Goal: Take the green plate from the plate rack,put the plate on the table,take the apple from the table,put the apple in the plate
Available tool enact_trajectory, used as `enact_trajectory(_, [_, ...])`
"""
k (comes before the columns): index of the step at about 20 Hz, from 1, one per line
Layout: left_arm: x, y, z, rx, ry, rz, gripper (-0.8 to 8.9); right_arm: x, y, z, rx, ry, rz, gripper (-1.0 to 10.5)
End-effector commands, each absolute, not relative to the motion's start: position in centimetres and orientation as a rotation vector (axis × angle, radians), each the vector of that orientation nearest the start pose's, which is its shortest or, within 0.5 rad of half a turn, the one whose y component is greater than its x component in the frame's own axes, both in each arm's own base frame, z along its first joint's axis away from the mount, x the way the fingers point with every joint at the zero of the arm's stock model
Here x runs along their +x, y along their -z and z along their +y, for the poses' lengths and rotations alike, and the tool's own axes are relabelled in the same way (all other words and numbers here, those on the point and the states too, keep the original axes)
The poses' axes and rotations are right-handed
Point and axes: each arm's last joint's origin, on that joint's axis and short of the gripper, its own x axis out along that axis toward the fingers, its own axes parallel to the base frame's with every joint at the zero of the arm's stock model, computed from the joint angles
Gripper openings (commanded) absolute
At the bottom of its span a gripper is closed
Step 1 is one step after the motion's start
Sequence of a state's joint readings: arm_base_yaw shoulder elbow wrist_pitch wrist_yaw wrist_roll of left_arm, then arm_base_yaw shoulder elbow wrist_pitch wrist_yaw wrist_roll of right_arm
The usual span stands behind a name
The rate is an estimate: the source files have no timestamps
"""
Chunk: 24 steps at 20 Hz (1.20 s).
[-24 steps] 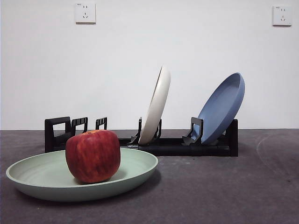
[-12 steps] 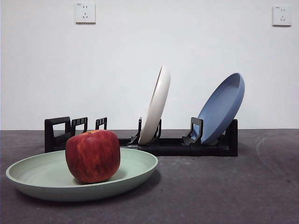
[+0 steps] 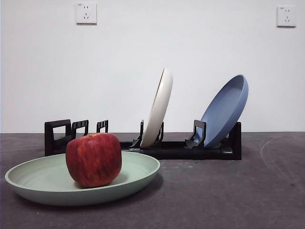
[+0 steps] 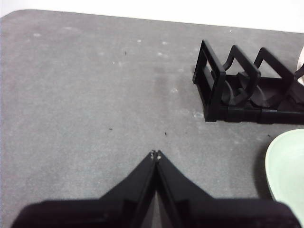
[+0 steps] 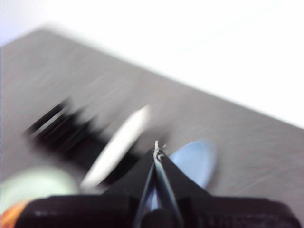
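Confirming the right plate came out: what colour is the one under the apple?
Pale sage green plate, clearest in the front view.

Plate: pale sage-green shallow round plate (image 3: 28, 183) lying flat on the dark grey matte table (image 3: 228, 195), near left.
Apple: blocky red streaked apple (image 3: 93, 159) resting inside it.
Rack: long black plastic rack (image 3: 176, 150) farther back, holding a tilted cream-white plate (image 3: 157, 109) and a blue plate (image 3: 225, 110).
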<state>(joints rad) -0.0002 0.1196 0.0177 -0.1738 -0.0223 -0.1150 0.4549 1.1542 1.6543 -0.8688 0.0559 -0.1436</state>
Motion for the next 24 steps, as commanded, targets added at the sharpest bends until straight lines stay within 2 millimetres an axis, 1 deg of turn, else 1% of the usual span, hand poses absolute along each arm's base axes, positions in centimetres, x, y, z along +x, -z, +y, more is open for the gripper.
enact_trajectory(1, [10.1, -14.1, 0.1, -0.101, -0.037, 0.283, -0.04, 18.4, -46.2, 5.3, -0.186, -0.348, 0.308, 0.0])
enact_trajectory(4, [10.2, -13.9, 0.1, -0.100, -0.038, 0.299, -0.03, 18.5, -42.1, 2.5, -0.130, -0.212, 0.259, 0.0])
enact_trajectory(6, [10.2, -13.9, 0.1, -0.100, -0.038, 0.309, -0.04, 17.9, -38.6, 0.8, -0.121, -0.123, 0.223, 0.0])
enact_trajectory(8, [10.3, -13.8, 0.1, -0.100, -0.039, 0.318, -0.04, 17.0, -34.8, -0.3, -0.110, -0.055, 0.184, 0.0])
enact_trajectory(11, [10.3, -13.7, 0.1, -0.100, -0.039, 0.328, -0.04, 14.9, -29.0, -1.3, -0.076, 0.022, 0.052, 0.0])
enact_trajectory(13, [10.3, -13.7, 0.1, -0.100, -0.040, 0.334, -0.04, 13.2, -25.6, -1.5, -0.081, 0.056, -0.027, 0.0])
enact_trajectory(15, [10.3, -13.6, 0.1, -0.100, -0.040, 0.336, -0.04, 11.9, -22.8, -1.7, -0.087, 0.086, -0.073, 0.0])
enact_trajectory(17, [10.3, -13.6, 0.1, -0.100, -0.040, 0.337, -0.04, 10.9, -20.9, -1.8, -0.089, 0.132, -0.086, 0.0])
enact_trajectory(19, [10.3, -13.6, 0.1, -0.100, -0.040, 0.337, -0.04, 10.4, -19.5, -1.9, -0.082, 0.185, -0.092, 0.0])
enact_trajectory(24, [10.3, -13.6, 0.1, -0.100, -0.040, 0.337, -0.04, 9.9, -17.3, -1.7, -0.025, 0.197, -0.022, 0.0])
